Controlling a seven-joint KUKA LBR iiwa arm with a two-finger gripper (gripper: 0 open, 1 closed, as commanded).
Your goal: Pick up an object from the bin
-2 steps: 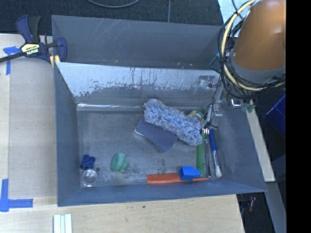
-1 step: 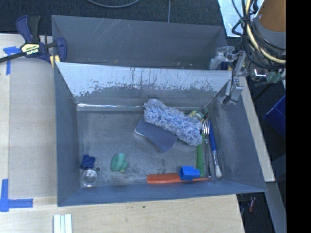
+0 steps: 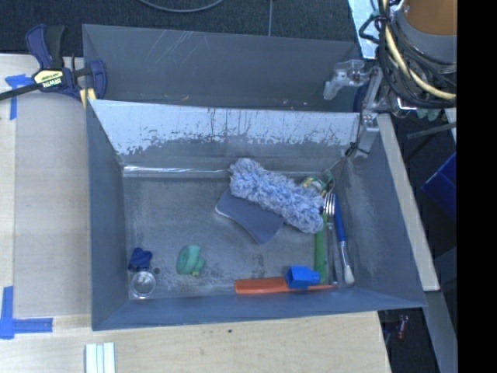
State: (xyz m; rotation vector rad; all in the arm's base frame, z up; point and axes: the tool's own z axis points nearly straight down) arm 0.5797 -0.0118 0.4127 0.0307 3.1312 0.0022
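Pale wood made the bench (image 3: 46, 208), and a big grey bin (image 3: 109, 224) sat on it. The robot arm (image 3: 423, 22) hung over the bin's back right corner, up and to the right of a fluffy blue mop head (image 3: 276, 196). Its jaws were at that corner too, high above the floor of the bin. I could not tell if they were apart or together.

The fluffy blue mop head lay in the middle of the bin. A flat blue-grey pad (image 3: 248, 217) stuck out from under its left side. Below the mop head, by the front wall, lay a long orange tool (image 3: 262, 286). A green stick (image 3: 320, 251), a fork and a brush with a blue handle (image 3: 337, 231) lay just right of the mop head. A blue block (image 3: 303, 276) sat below it, touching the orange tool. Far to its lower left were a green lump (image 3: 189, 260), a small dark blue thing (image 3: 140, 257) and a clear round cap (image 3: 143, 284).

I think the pick had not begun yet, since nothing was chosen. The mop head and the fork were nearest the jaws. Next, the arm would need to go down over one thing with its jaws apart, then close on it.
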